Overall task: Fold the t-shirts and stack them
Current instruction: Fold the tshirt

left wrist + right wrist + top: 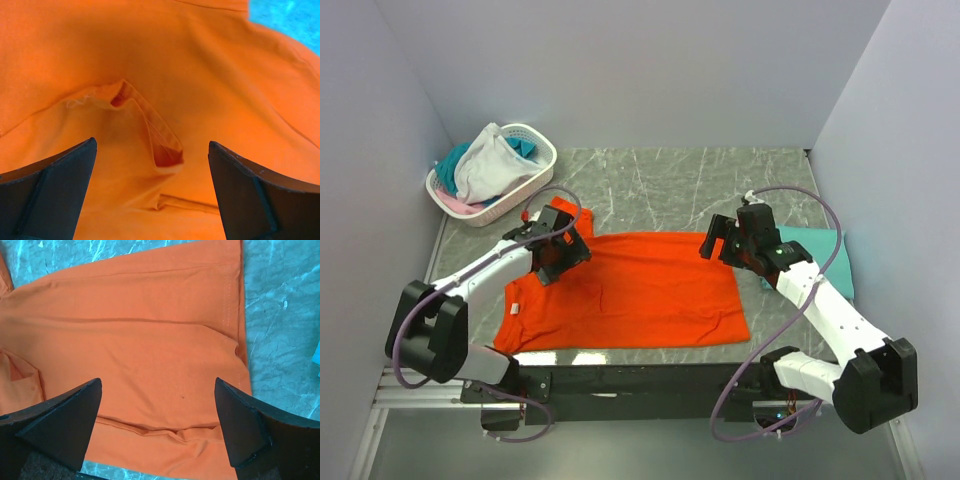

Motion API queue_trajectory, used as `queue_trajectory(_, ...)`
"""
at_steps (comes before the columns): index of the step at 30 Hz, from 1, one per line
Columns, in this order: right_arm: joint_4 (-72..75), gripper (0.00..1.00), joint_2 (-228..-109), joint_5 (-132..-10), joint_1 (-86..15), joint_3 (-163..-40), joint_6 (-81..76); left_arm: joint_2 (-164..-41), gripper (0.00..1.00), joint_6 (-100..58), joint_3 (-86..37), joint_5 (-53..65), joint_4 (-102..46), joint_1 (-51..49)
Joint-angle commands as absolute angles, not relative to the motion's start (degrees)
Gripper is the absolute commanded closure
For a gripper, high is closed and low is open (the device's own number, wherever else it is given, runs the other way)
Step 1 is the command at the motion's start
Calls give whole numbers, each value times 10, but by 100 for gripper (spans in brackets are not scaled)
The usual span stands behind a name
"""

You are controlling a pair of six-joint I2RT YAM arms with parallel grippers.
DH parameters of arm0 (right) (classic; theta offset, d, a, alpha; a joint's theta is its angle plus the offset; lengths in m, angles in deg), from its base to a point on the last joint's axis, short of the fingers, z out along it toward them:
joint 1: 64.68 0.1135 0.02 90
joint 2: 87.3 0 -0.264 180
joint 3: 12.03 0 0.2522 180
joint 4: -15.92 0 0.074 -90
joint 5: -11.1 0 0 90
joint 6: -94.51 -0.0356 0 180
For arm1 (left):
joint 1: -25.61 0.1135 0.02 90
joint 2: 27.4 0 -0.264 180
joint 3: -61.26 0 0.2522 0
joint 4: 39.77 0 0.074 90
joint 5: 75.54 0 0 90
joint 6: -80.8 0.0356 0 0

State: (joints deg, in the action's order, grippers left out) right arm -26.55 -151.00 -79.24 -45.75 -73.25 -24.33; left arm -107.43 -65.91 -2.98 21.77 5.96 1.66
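A large bright orange t-shirt (630, 290) lies spread flat on the marble table. My left gripper (560, 250) hovers open over its upper left part, near a sleeve. In the left wrist view orange cloth (150, 60) fills the frame, and a folded sleeve opening (162, 147) sits between the open left gripper (151, 141) fingers. My right gripper (720, 245) is open above the shirt's upper right corner. The right wrist view shows the right gripper (158, 380) over a folded hem (165, 432), holding nothing. A folded teal t-shirt (825, 255) lies at the right.
A white perforated basket (535, 135) at the back left holds white (485, 165), teal and pink garments. Bare marble table (660, 190) lies behind the orange shirt. Walls close in on the left, back and right. The arm bases stand along the near edge.
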Motion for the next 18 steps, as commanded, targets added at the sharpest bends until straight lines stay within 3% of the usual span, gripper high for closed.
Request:
queue_trajectory(1,-246,0,-1512,-774,-465,-732,-225,-1090,1,-675,-23,240,24,19)
queue_trajectory(7,-243,0,-1506,-776,-470,-723,-221,-1148,1,-662,-52,286,16,30)
queue_trajectory(18,-249,0,-1491,-782,-475,-708,-221,-1195,1,-657,-64,250,6,54)
